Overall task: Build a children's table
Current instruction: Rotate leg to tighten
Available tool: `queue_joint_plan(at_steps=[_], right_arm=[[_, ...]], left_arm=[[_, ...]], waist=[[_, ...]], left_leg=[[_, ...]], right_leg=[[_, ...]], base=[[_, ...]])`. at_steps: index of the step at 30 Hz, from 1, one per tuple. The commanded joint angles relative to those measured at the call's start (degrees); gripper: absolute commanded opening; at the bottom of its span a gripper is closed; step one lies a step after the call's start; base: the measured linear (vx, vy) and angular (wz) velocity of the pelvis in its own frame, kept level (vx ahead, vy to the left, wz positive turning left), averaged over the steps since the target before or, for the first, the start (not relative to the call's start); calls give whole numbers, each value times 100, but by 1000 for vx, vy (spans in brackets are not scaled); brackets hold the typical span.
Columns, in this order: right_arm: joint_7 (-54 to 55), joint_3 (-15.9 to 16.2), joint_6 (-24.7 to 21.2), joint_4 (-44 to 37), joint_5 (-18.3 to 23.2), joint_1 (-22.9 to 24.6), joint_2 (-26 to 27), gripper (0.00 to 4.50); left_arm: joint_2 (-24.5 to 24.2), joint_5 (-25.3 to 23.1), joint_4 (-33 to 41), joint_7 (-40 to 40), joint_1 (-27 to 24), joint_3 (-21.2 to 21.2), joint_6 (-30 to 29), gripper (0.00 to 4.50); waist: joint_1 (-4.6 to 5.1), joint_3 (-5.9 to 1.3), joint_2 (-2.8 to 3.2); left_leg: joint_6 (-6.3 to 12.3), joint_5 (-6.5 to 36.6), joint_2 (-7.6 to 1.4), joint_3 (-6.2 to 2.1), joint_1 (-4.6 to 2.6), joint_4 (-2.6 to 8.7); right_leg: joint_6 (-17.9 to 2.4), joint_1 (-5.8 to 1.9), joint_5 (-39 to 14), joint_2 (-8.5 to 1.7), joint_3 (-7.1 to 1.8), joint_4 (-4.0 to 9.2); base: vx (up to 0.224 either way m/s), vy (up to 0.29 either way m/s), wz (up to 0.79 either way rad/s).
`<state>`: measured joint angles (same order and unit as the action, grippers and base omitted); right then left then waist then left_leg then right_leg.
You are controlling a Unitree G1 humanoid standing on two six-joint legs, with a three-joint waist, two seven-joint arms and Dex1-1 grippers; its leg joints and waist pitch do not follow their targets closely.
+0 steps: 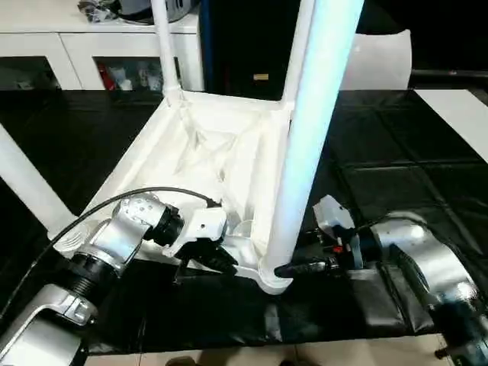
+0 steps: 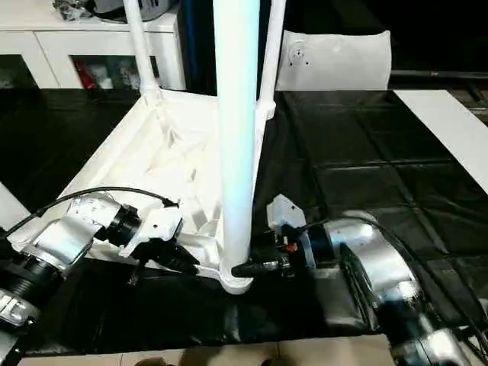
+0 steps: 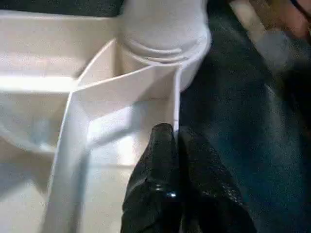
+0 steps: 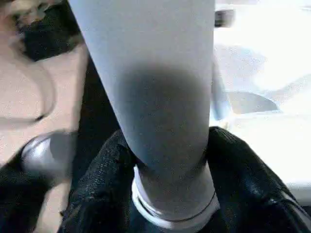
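Your right gripper (image 1: 293, 269) pinches the near leg (image 1: 305, 145) low; left gripper (image 1: 200, 261), pinching the table top's rim, braces the table (image 1: 152, 164).

Black-covered work surface (image 1: 396, 175), white cabinet (image 1: 69, 46) with shelves behind it, white panel (image 2: 335, 59) beyond.

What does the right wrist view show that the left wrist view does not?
Right wrist view: the right gripper closed around the near leg, just above its socket. Left wrist view: the left gripper closed on the table top's thin outer rim. Both: that leg seated in the corner socket.
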<state>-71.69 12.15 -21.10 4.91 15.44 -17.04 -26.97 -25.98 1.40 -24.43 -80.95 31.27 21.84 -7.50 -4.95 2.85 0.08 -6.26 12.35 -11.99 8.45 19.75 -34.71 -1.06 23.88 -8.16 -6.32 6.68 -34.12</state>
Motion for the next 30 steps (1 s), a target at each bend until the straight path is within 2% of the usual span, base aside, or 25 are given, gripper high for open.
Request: queue_joint_plan(at_steps=[1, 2, 4, 5, 6, 7, 8, 9, 11, 12, 13, 14, 15, 16, 17, 19, 20, 21, 22, 23, 24, 25, 27, 28, 30], right_arm=[[940, 84, -379, -300, -91, 20, 486, 191], [1335, 36, -528, -296, -193, 6, 681, 191], [1891, -38, -701, -267, -316, -39, 991, 191], [2308, -63, -895, -207, -445, -115, 1235, 191], [2481, -72, -950, -164, -512, -157, 1334, 191], [2889, -97, -1021, -26, -683, -273, 1562, 191], [3243, -180, -1167, 80, -749, -362, 1753, 190], [3625, -259, -1265, 212, -819, -464, 1969, 190], [4319, -400, -1400, 446, -952, -644, 2334, 190], [4595, -464, -1434, 550, -1001, -721, 2480, 190], [5022, -582, -1454, 696, -1058, -830, 2742, 190], [5120, -622, -1457, 713, -1051, -851, 2842, 190], [5110, -589, -1421, 694, -1073, -839, 2853, 225], [5131, -566, -1395, 668, -1104, -825, 2862, 259], [5147, -565, -1370, 660, -1112, -818, 2869, 259], [5132, -626, -1275, 590, -1093, -766, 2881, 265], [5100, -658, -1222, 546, -1077, -733, 2867, 265], [5003, -694, -1125, 477, -1046, -674, 2806, 297], [4871, -726, -1043, 374, -1004, -596, 2699, 304], [4809, -746, -996, 316, -984, -553, 2639, 304], [4653, -774, -910, 233, -926, -486, 2529, 304], [4471, -812, -837, 133, -847, -406, 2388, 333], [4079, -876, -718, -10, -712, -299, 2078, 345], [3954, -895, -674, -45, -675, -271, 1984, 350], [3539, -938, -528, -117, -563, -200, 1676, 361]], left_arm=[[442, 224, 220, 879, 26, -275, -563, 0], [523, 178, 250, 1090, 15, -313, -674, 0], [669, 86, 291, 1432, 7, -355, -863, 0], [827, 50, 337, 1732, 9, -413, -1137, 0], [899, 36, 341, 1869, 21, -445, -1240, 0], [1077, -6, 322, 2213, 63, -528, -1444, 0], [1197, -67, 321, 2446, 97, -581, -1569, 0], [1341, -135, 331, 2725, 131, -639, -1693, 0], [1588, -206, 358, 3184, 177, -741, -1924, 0], [1686, -243, 361, 3380, 199, -780, -1988, 0], [1861, -298, 377, 3715, 240, -837, -2111, 0], [1932, -312, 392, 3838, 257, -859, -2173, 0], [1965, -311, 403, 3880, 266, -862, -2186, 0], [1983, -309, 427, 3910, 269, -848, -2200, 0], [1984, -309, 439, 3912, 270, -835, -2201, 0], [1943, -322, 528, 3794, 228, -742, -2141, 0], [1907, -328, 585, 3706, 188, -705, -2122, 0], [1835, -342, 651, 3610, 135, -673, -2127, 0], [1727, -349, 687, 3487, 91, -642, -2060, 0], [1662, -353, 714, 3432, 65, -626, -2033, 0], [1586, -353, 721, 3383, 42, -626, -2015, 0], [1510, -346, 727, 3329, 21, -623, -1975, 0], [1410, -302, 740, 3161, 9, -609, -1888, 0], [1383, -289, 740, 3110, 8, -606, -1867, 0], [1277, -257, 734, 2939, 7, -579, -1816, 0]], waist=[[72, -362, 20], [89, -351, 13], [253, -331, -19], [283, -335, -13], [369, -323, -21], [435, -325, 31], [482, -330, 18], [554, -328, 51], [661, -310, 141], [764, -313, 152], [805, -321, 197], [857, -321, 200], [870, -326, 194], [875, -332, 166], [880, -342, 153], [867, -382, 142], [859, -391, 142], [847, -403, 127], [819, -436, 126], [812, -447, 106], [782, -472, 112], [740, -479, 127], [670, -486, 118], [620, -479, 107], [526, -450, 133]], left_leg=[[135, 996, -47, 101, 59, 448], [81, 1105, -34, 95, 44, 454], [-20, 1451, 41, 57, 69, 429], [-6, 1499, 64, 55, 57, 408], [35, 1573, 88, 55, 53, 373], [38, 1637, 98, 44, 37, 353], [66, 1678, 100, 34, 33, 348], [90, 1767, 87, 1, 38, 355], [132, 2064, 37, -40, -24, 369], [129, 2272, -29, -118, 49, 429], [159, 2572, -131, -179, 28, 504], [185, 2634, -156, -191, 38, 532], [170, 2605, -118, -172, 21, 524], [176, 2386, -34, -126, 2, 484], [189, 2233, -13, -112, 18, 472], [283, 1618, -18, -110, 106, 470], [304, 1461, -18, -101, 118, 462], [350, 1190, -10, -82, 138, 448], [421, 899, -3, -63, 133, 423], [476, 778, 1, -66, 152, 414], [583, 484, 13, -52, 189, 382], [687, 227, 8, -52, 201, 358], [823, -47, 24, -39, 203, 320], [899, -28, 21, -15, 185, 307], [861, 124, 5, -5, 174, 332]], right_leg=[[-856, -400, -2195, -157, -255, 427], [-759, -388, -2456, -152, -239, 460], [-238, -395, -3421, -157, -127, 608], [-147, -387, -3569, -155, -100, 649], [-10, -356, -3778, -138, -48, 717], [51, -339, -3882, -134, 15, 762], [86, -341, -3899, -134, 55, 806], [104, -370, -3828, -128, 120, 841], [81, -380, -3694, -137, 240, 925], [60, -489, -3430, -146, 296, 882], [-23, -544, -3054, -171, 285, 830], [-96, -560, -2841, -184, 256, 783], [-214, -538, -2686, -209, 213, 779], [-317, -498, -2762, -233, 191, 811], [-371, -496, -2746, -242, 170, 805], [-623, -519, -2274, -265, 75, 698], [-698, -521, -2094, -258, 54, 666], [-817, -520, -1788, -238, 15, 612], [-938, -511, -1512, -228, -28, 541], [-967, -524, -1419, -217, -41, 519], [-1087, -539, -1093, -215, -82, 448], [-1181, -543, -774, -215, -98, 391], [-1251, -541, -483, -194, -109, 357], [-1297, -511, -494, -195, -126, 344], [-1244, -510, -855, -192, -113, 381]], base=[[0, 0, 0], [0, 0, 0], [0, 0, 0], [0, 0, 0], [0, 0, 0], [0, 0, 0], [0, 0, 0], [0, 0, 0], [0, 0, 0], [0, 0, 0], [0, 0, 0], [0, 0, 0], [0, 0, 0], [0, 0, 0], [0, 0, 0], [0, 0, 0], [52, -19, 6], [52, -19, 6], [58, -39, 8], [60, -50, 5], [60, -50, 5], [52, -36, -1], [0, 0, 0], [0, 0, 0], [0, 0, 0]])
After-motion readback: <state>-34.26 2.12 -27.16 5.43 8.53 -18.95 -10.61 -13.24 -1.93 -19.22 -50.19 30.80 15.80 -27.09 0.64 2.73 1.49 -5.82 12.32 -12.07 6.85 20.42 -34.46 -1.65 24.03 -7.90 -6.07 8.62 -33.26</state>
